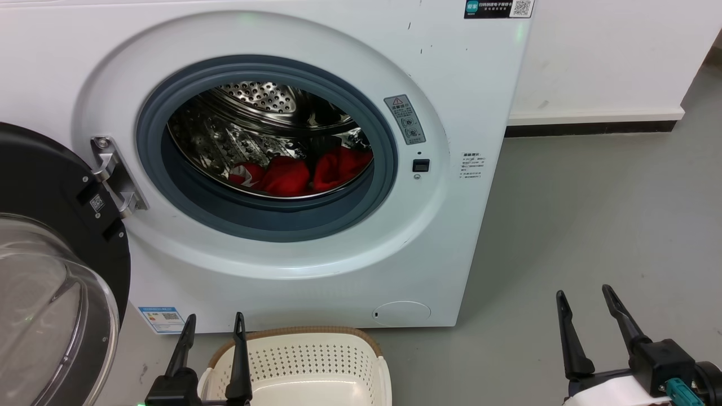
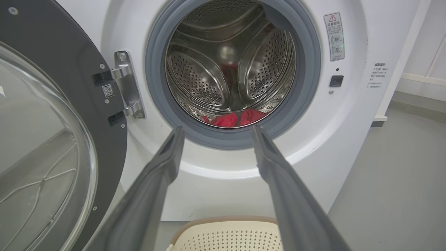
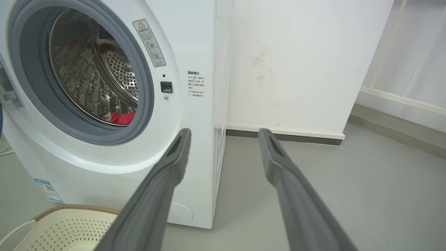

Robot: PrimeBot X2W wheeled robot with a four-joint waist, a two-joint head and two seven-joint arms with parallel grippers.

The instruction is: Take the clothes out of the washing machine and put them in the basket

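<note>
The white washing machine [image 1: 462,84] stands with its porthole uncovered and its black-rimmed glass door [image 1: 51,293] swung out to the left. Red clothes [image 1: 299,172] lie bunched at the bottom of the steel drum; they also peek over the grey ring as clothes [image 2: 231,119] and clothes [image 3: 122,118]. The cream basket [image 1: 304,361] sits on the floor just in front of the machine. My left gripper [image 1: 213,327] is open and empty beside the basket's left rim. My right gripper [image 1: 586,301] is open and empty over the floor, right of the machine.
Grey floor [image 1: 592,214] stretches to the right of the machine up to a white wall with a dark skirting [image 1: 592,128]. The open door takes up the space at the left. A pale railing [image 3: 411,69] stands at the far right in the right wrist view.
</note>
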